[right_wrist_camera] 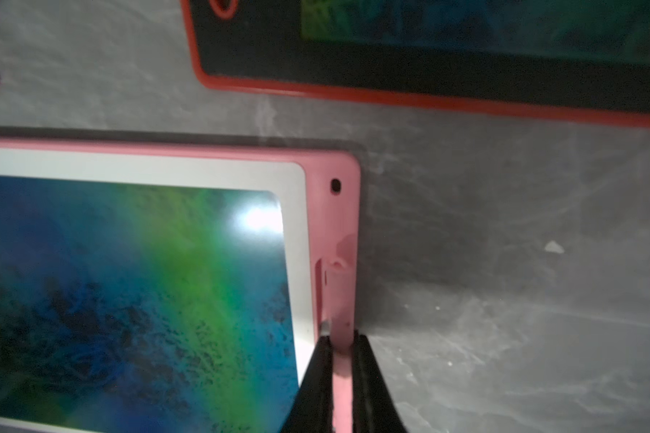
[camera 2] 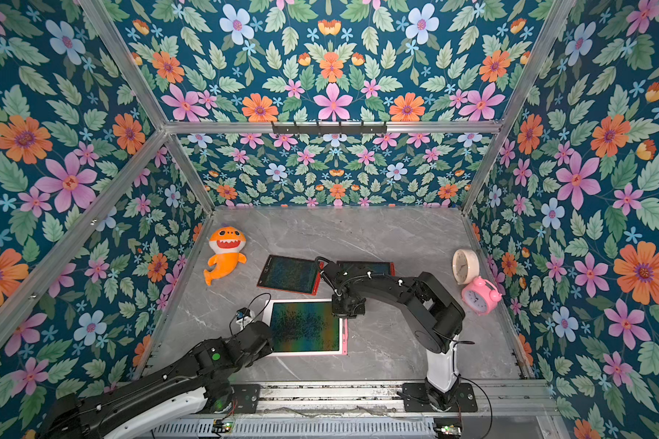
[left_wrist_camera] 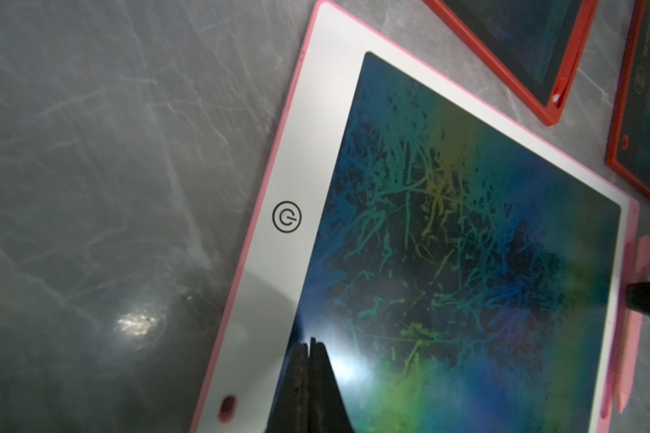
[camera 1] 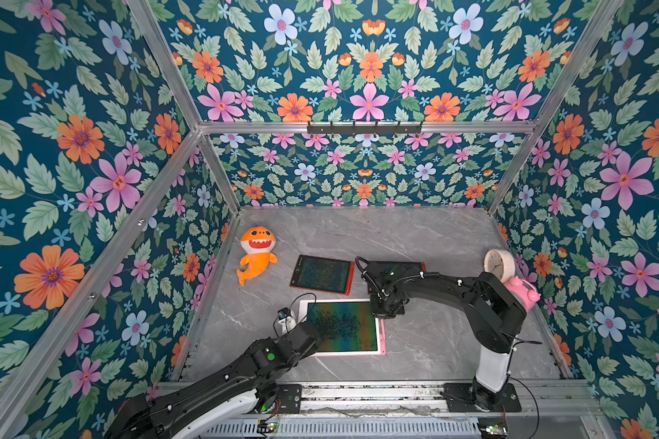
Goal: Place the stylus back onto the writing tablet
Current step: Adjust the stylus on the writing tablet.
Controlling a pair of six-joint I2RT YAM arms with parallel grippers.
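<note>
Your right gripper [right_wrist_camera: 342,337] stands over the far right corner of the writing tablet [camera 1: 347,327]. Its two fingers are clamped on the pink stylus [right_wrist_camera: 338,300], one on each side. The stylus lies lengthwise along the tablet's pink right edge, beside the empty recess there. The right wrist view shows that it is not yet seated. Both top views show the same pink strip against that edge [camera 2: 344,334].

Your left gripper [left_wrist_camera: 310,343] has its fingers pressed together with nothing between them. The tips rest on the coloured screen near the tablet's left bezel, close to the round button mark (the top views hide these tips under the wrist).

The tablet lies flat on the grey marble tabletop [camera 1: 434,334], front and centre. A red tablet [camera 1: 322,273] lies just behind it, apart from it. A second red tablet [camera 2: 366,268] lies behind the right arm, largely covered by it.

Other items are well apart from the work:
- an orange shark plush [camera 1: 257,254] at the left
- a cream clock [camera 1: 497,264] at the right wall
- a pink alarm clock [camera 2: 480,296] just in front of the cream clock
</note>
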